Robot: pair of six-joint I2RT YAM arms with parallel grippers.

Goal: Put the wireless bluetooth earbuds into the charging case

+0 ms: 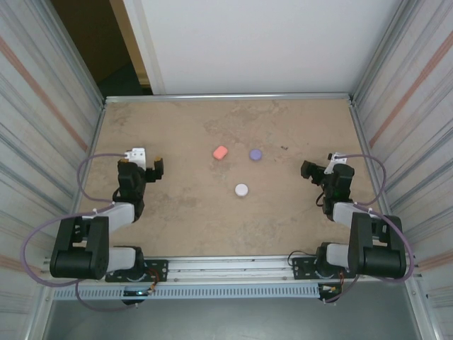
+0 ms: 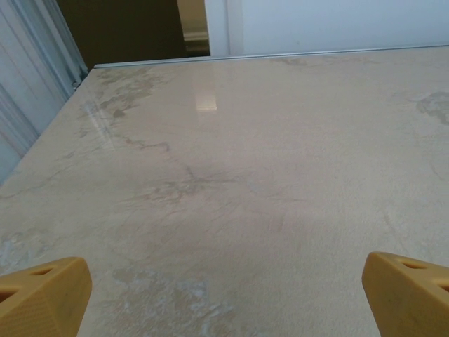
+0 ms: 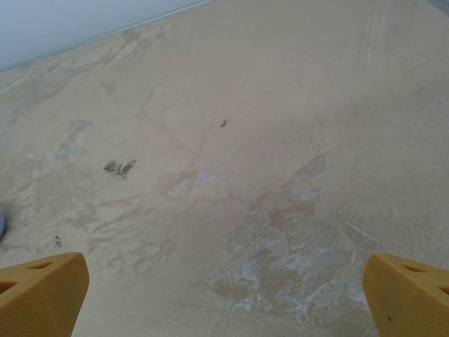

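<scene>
Three small pebble-like charging cases lie near the table's middle in the top view: a coral-pink case (image 1: pixel 220 152), a purple case (image 1: pixel 255 154) and a white case (image 1: pixel 242 190), all looking closed. The earbuds are hidden from view. My left gripper (image 1: pixel 157 168) (image 2: pixel 224 291) hovers over bare table to the left of the cases, open, its yellow fingertips (image 2: pixel 49 295) wide apart with nothing between them. My right gripper (image 1: pixel 309 170) (image 3: pixel 224 288) stands to the right of the cases, open and holding nothing. A purplish sliver (image 3: pixel 1 226) shows at the right wrist view's left edge.
The beige marbled tabletop (image 1: pixel 177 127) is fenced by ribbed metal walls (image 1: pixel 42 106) left and right and a white panel (image 1: pixel 255 42) at the back. A dark opening (image 1: pixel 92 42) lies at the back left. Both arm bases sit on the rail (image 1: pixel 226 268) at the near edge.
</scene>
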